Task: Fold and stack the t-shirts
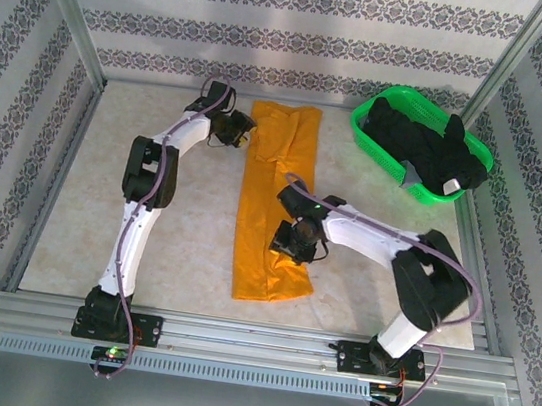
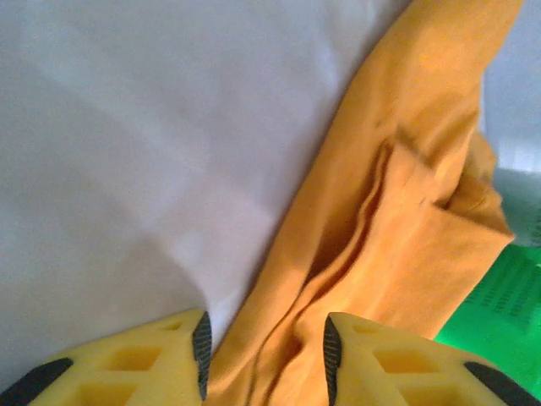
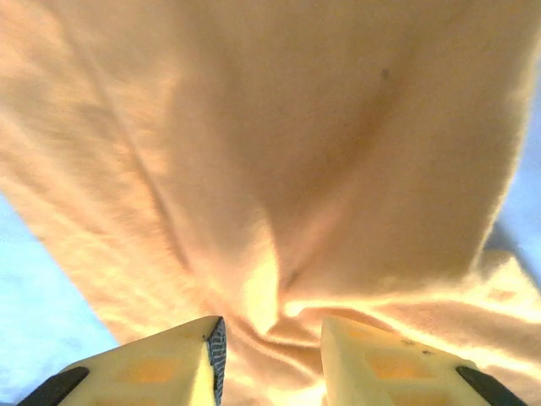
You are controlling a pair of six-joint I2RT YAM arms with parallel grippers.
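1. A pale bench (image 1: 386, 249) fills the middle of the overhead view, with patterned walls on three sides.
2. An orange shirt (image 1: 263, 202) lies flat on the bench, folded into a long narrow strip. It runs from the upper centre of the frame down to the lower centre.
3. A green basket (image 1: 360, 133) sits at the upper right, well apart from the orange shirt.
4. Black shirts (image 1: 425, 149) are heaped inside the basket. A small pale patch (image 1: 417, 183) shows at the heap's lower edge.
5. The left hand (image 1: 243, 137) is at the strip's upper left edge. In its wrist view the yellow fingers (image 2: 201, 347) stand apart with the shirt's edge lying loose between them, so the hand is released.
6. The right hand (image 1: 295, 247) is over the strip's lower right part. In its wrist view the fingers (image 3: 215, 355) stand apart over a small ridge of orange cloth, also released.
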